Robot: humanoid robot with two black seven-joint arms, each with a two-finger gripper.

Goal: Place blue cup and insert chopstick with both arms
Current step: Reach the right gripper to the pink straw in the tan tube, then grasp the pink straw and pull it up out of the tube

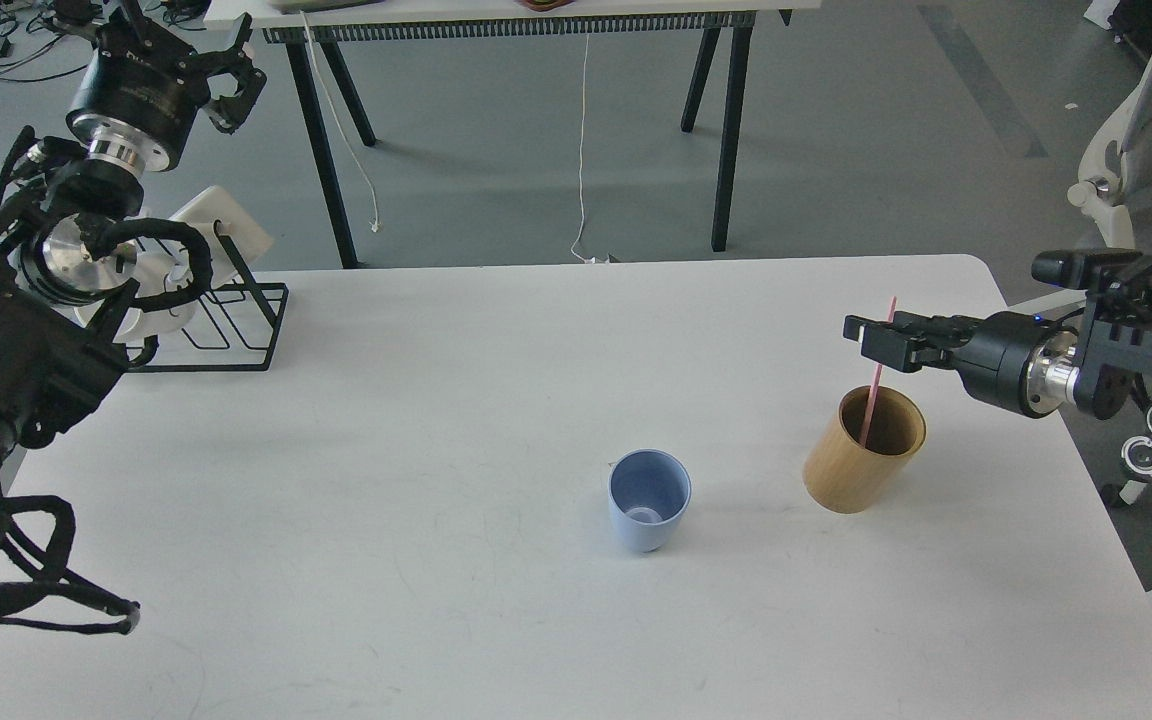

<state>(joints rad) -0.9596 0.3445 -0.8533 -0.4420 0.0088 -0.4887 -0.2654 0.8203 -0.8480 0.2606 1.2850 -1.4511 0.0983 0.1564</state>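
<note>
The blue cup (pixel 648 510) stands upright and empty on the white table (pixel 436 420), right of centre. A pink chopstick (pixel 877 375) leans in the tan cylindrical holder (pixel 861 455) to the cup's right. My right gripper (pixel 874 340) reaches in from the right and is level with the chopstick's upper part, its fingertips (pixel 861 335) right at the stick. Whether they clamp it does not show. My left gripper (pixel 191 45) is raised at the far left, beyond the table's back edge, with fingers spread and empty.
A black wire rack (pixel 226 325) with a white mug (pixel 201 235) stands at the table's back left, under my left arm. A black-legged table (pixel 536 15) stands behind. A grey office chair (pixel 1146 130) is at the right.
</note>
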